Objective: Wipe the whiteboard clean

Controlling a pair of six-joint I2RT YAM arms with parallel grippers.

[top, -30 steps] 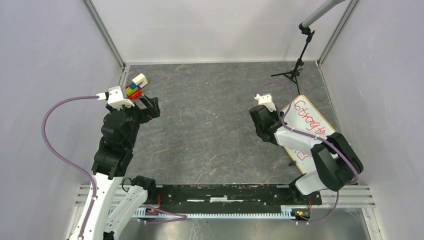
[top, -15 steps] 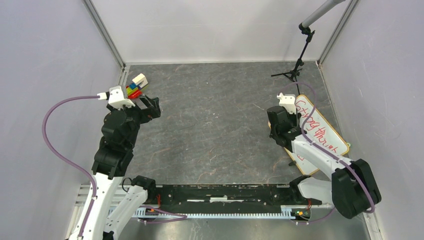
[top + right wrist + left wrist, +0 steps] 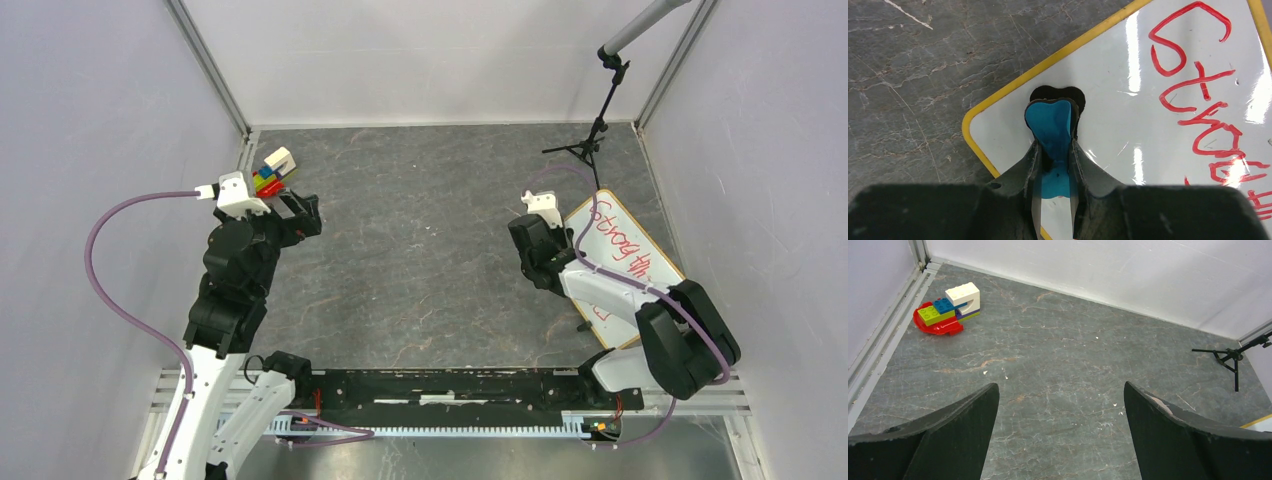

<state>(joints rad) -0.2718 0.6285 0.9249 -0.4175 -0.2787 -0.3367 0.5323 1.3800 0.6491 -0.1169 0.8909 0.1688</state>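
The whiteboard (image 3: 1128, 115), a flat white rectangle with a yellow frame, lies under my right gripper (image 3: 1053, 146). That gripper is clamped on a blue eraser block (image 3: 1050, 125) at the whiteboard's bare corner. I judge the red handwriting (image 3: 1202, 80) lies onward along the whiteboard's length. My left gripper (image 3: 1060, 386) is wide and empty, well apart from the whiteboard.

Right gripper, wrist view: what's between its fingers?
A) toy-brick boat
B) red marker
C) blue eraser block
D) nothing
C: the right gripper is shut on the blue eraser block, which sits over a rounded corner of the white, yellow-framed whiteboard, with the red handwriting beside it not yet wiped.
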